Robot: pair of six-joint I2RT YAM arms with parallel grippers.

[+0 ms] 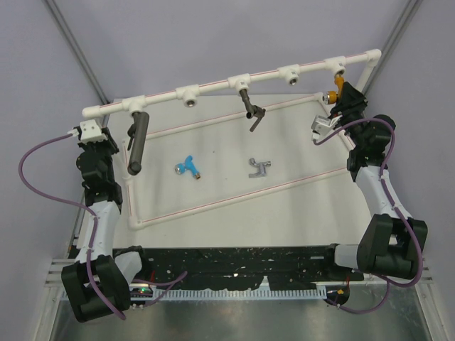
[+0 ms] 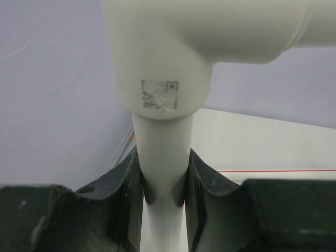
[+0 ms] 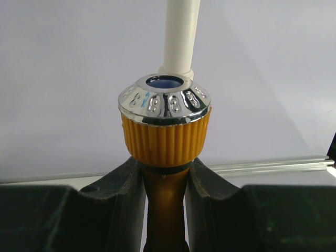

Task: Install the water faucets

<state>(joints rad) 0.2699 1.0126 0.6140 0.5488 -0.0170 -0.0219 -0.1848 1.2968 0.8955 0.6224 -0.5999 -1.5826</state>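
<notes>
My right gripper (image 3: 165, 189) is shut on the orange-gold faucet (image 3: 165, 142), its jaws clamped on the stem just below the ribbed knob with the chrome cap. From above, that faucet (image 1: 339, 87) sits right under the rightmost socket of the white pipe (image 1: 234, 79), with the right gripper (image 1: 346, 98) against it. My left gripper (image 2: 164, 184) is shut on the pipe's upright leg (image 2: 163, 147) below the left elbow (image 2: 163, 52), which puts the left gripper (image 1: 96, 126) at the rail's left end. The blue faucet (image 1: 188, 166) and the silver-grey faucet (image 1: 259, 168) lie loose on the table.
A long dark grey cylinder (image 1: 136, 142) hangs from the leftmost socket. A dark lever-shaped fitting (image 1: 250, 110) hangs from the middle socket. A white frame of thin pipes (image 1: 213, 202) with red lines borders the work area. Purple cables loop beside both arms.
</notes>
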